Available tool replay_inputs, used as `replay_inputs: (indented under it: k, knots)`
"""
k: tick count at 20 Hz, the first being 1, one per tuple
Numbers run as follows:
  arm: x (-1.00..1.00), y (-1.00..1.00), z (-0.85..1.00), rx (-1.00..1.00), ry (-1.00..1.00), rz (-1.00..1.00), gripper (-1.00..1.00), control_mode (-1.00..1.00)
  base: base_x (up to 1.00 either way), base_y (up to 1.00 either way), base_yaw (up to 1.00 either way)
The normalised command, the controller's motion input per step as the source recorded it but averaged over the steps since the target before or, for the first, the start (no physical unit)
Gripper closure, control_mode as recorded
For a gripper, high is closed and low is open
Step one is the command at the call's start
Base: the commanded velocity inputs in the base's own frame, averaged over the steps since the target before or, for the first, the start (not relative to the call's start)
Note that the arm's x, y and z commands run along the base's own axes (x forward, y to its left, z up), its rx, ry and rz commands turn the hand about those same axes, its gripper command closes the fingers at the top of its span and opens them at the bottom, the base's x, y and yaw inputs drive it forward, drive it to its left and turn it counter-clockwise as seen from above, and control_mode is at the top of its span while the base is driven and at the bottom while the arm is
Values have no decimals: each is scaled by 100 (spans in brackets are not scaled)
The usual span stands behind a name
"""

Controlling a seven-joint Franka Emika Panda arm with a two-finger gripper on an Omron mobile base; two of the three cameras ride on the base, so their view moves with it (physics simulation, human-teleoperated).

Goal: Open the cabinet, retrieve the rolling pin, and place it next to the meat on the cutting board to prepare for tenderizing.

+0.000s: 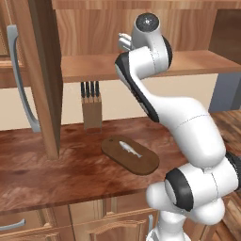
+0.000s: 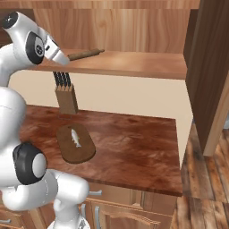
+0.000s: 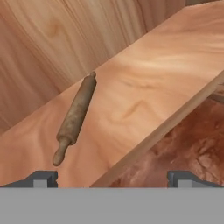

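The rolling pin [image 3: 75, 117] lies flat on the bare bottom shelf [image 3: 144, 100] of the open cabinet [image 2: 210, 76], just ahead of the gripper [image 3: 111, 177] and a little to its left as the hand camera sees it. The gripper is released, its two dark fingertips [image 3: 41, 178] spread wide, holding nothing and touching nothing. It hovers at the shelf's front edge, with the pin still apart from it.

The step in hand appears to be the reach and grasp. To do it well, the gripper would likely need to shift toward the pin and turn so the jaws straddle the thick middle barrel across its width, not along its length. The pin lies at a slant to the fingertips, so lining up first matters. Being round, it may roll if one fingertip nudges it before the other, and closing on a narrow end handle would probably let it swing.

The rolling pin is the one thing seen on the shelf.

Below the gripper, on the desk [image 1: 56, 174], a dark oval cutting board [image 1: 136, 157] carries the meat [image 1: 130, 148], a small silvery fish-shaped piece lying near the board's middle with bare board beside it. Further back against the wall, a wooden knife block [image 1: 91, 112] holds several black-handled knives [image 1: 90, 89] upright.
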Motion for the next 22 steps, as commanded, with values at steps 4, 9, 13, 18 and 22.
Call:
replay_inputs:
  k: [4,9,13,18,22]
  knots:
    - [40,0,0,0,2,0,-100,-100,0,0,0]
    - [51,0,0,0,3,0,-100,-100,0,0,0]
    - [52,0,-2,0,5,0,-100,-100,0,0,0]
    - [36,0,-8,0,5,0,-100,-100,0,0,0]
    - [44,3,-8,0,7,0,-100,-100,0,0,0]
